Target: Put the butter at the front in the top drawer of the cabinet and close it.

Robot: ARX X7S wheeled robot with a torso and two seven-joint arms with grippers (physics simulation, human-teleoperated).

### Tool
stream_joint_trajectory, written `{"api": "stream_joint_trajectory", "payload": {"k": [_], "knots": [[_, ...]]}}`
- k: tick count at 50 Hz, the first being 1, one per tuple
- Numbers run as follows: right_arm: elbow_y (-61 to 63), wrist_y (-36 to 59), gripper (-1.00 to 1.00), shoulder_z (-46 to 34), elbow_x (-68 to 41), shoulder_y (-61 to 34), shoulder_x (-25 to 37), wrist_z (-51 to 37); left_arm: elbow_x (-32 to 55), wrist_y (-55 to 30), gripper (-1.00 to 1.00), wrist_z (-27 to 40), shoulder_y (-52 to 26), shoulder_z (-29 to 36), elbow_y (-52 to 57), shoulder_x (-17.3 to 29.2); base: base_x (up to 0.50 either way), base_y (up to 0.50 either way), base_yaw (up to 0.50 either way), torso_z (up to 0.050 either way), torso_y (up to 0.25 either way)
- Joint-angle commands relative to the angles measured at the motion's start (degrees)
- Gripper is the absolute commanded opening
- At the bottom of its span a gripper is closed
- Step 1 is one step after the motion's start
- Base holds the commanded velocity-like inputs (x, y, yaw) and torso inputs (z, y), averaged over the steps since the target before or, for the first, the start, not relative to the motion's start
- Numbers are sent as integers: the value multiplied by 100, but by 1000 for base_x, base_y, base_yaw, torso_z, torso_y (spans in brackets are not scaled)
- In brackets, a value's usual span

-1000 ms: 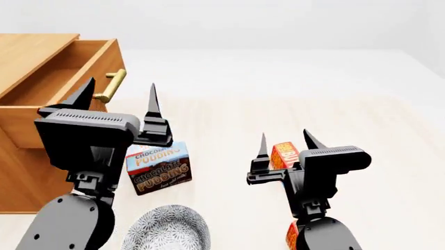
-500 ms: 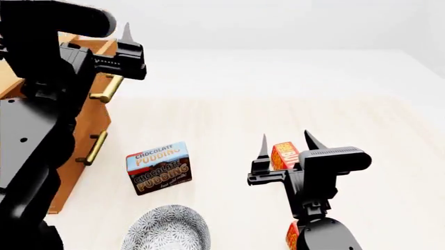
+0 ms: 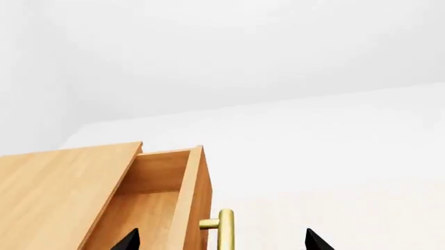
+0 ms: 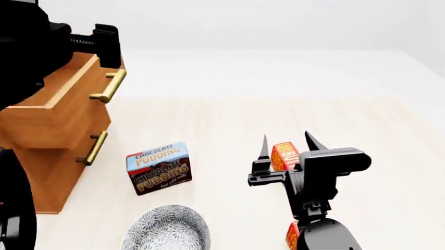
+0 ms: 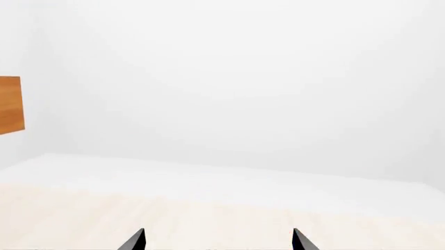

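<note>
The cabinet (image 4: 49, 172) stands at the left with the top drawer (image 4: 62, 104) pulled out, brass handle (image 4: 108, 86) facing right. In the left wrist view the drawer (image 3: 149, 203) shows bare wood inside. My left gripper (image 3: 221, 242) is open, its tips either side of the handle (image 3: 224, 229) and short of it; it is raised at the drawer's far end (image 4: 104, 46). My right gripper (image 4: 286, 146) is open and empty above the table. One butter carton (image 4: 284, 155) shows between its fingers, lying beyond it. A second butter carton (image 4: 292, 235) peeks out under the right arm.
A brown-and-blue chocolate pudding box (image 4: 158, 167) lies on the table right of the cabinet. A patterned grey bowl (image 4: 167, 229) sits at the near edge. The lower drawer's handle (image 4: 93, 148) is shut against the cabinet. The right wrist view shows only a cabinet corner (image 5: 10, 104) and table.
My left arm has risen from in front of the pudding box and swung left, up to the top drawer's handle. The right arm and both cartons have not moved.
</note>
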State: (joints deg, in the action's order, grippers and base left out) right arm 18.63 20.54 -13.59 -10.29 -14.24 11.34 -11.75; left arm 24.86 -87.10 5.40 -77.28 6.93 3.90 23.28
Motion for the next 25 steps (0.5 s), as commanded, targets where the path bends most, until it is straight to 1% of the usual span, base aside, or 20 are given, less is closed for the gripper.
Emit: {"api": "stream_joint_trajectory", "payload": {"k": [1, 7, 16, 25], "knots": [[-41, -16, 100, -36, -27, -9, 23, -27, 393, -127, 100, -47, -660, 388, -1456, 197, 0, 0, 0, 0, 0], [-32, -14, 100, -48, -41, -10, 39, -47, 391, -135, 100, -90, -817, 636, -1797, 293, 0, 0, 0, 0, 0], [-64, -19, 100, -88, -52, -35, 44, -73, 494, -194, 100, -19, -944, 827, -2241, 491, 0, 0, 0, 0, 0], [-79, -24, 100, -117, -65, -45, 58, -99, 622, -183, 100, -140, -982, 1032, -2742, 626, 0, 0, 0, 0, 0]]}}
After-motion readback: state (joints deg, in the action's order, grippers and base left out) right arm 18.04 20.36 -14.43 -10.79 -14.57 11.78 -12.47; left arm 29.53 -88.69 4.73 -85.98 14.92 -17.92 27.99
